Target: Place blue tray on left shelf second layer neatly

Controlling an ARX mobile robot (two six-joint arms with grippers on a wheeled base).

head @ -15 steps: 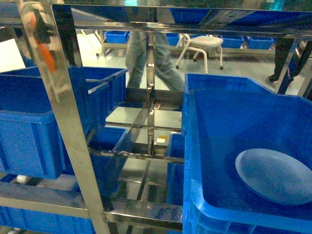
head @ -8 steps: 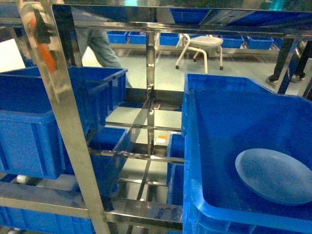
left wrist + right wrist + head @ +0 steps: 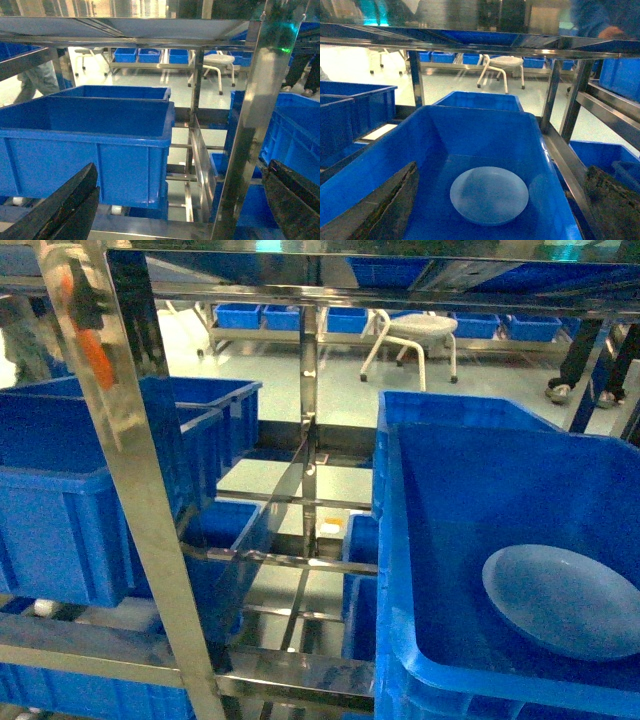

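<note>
Both my hands stand wide open, empty: left hand [image 3: 175, 200] faces the deep blue plastic tray [image 3: 85, 145] on the left steel shelf [image 3: 140, 500], right hand [image 3: 500, 205] over the blue bin holding a pale round plate [image 3: 489, 195]. Tray sits square on its layer; can't confirm it's the second. Upright post [image 3: 245, 140] close right.

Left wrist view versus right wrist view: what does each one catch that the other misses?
Only the left wrist view shows the front wall of the left blue bin and the steel upright close beside it. Only the right wrist view looks into the right blue bin and shows the pale round plate on its floor. Both show open gripper fingers at the bottom corners and the white stool behind.
</note>
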